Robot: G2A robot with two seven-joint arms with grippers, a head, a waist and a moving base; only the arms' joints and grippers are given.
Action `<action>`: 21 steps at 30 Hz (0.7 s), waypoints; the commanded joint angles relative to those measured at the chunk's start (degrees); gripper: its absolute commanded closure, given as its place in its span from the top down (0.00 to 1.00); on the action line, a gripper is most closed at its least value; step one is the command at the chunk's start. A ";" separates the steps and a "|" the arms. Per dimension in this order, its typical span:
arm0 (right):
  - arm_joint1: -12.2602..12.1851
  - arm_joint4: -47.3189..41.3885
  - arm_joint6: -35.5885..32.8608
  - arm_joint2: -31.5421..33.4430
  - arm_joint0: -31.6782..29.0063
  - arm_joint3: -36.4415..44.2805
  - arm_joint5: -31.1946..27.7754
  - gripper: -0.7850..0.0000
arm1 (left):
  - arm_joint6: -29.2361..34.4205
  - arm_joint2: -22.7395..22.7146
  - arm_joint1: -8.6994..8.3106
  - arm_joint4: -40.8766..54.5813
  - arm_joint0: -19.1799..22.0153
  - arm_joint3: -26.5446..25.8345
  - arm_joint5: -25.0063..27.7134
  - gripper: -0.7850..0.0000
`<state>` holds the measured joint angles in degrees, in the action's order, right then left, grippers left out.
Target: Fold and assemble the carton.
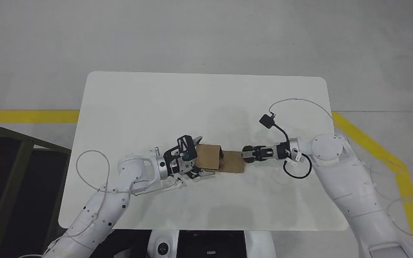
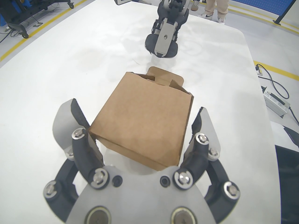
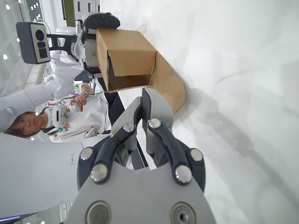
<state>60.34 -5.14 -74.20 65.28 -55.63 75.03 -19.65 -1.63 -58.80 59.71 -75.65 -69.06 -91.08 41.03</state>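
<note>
A brown cardboard carton (image 1: 211, 157) lies on its side on the white table (image 1: 193, 103), near the front middle. Its closed end sits between the fingers of my left gripper (image 1: 193, 158), which is wide open around it; the pads don't press its side walls (image 2: 144, 117). The far end is open, with side flaps folded in and one long flap (image 3: 168, 82) lying flat on the table. My right gripper (image 3: 143, 92) is shut with nothing in it. Its tip hovers just off the open end, by the long flap's edge (image 2: 161, 55).
A thin cable runs from the black wrist camera on the right arm. A grey power adapter (image 2: 275, 102) lies on the floor beyond the table edge. Bare tabletop spreads behind the carton and to both sides.
</note>
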 commanded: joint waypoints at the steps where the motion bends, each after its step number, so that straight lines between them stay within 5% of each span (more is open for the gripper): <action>1: -0.39 0.36 -0.41 0.78 -1.06 1.45 0.60 0.22 | 0.03 0.00 0.03 -0.02 -0.05 -0.06 -0.02 1.00; 16: -1.38 1.87 1.02 0.88 -4.80 2.58 1.36 0.22 | 0.23 -0.15 0.20 -0.24 -0.24 -0.43 0.10 1.00; 21: -1.41 2.54 2.08 0.32 -4.34 1.28 1.09 0.29 | 0.30 -0.26 0.24 -0.26 -0.33 -0.52 0.16 1.00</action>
<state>58.93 -2.71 -72.22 65.71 -60.04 76.53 -18.54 -1.34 -59.05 59.94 -75.91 -69.38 -91.58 41.18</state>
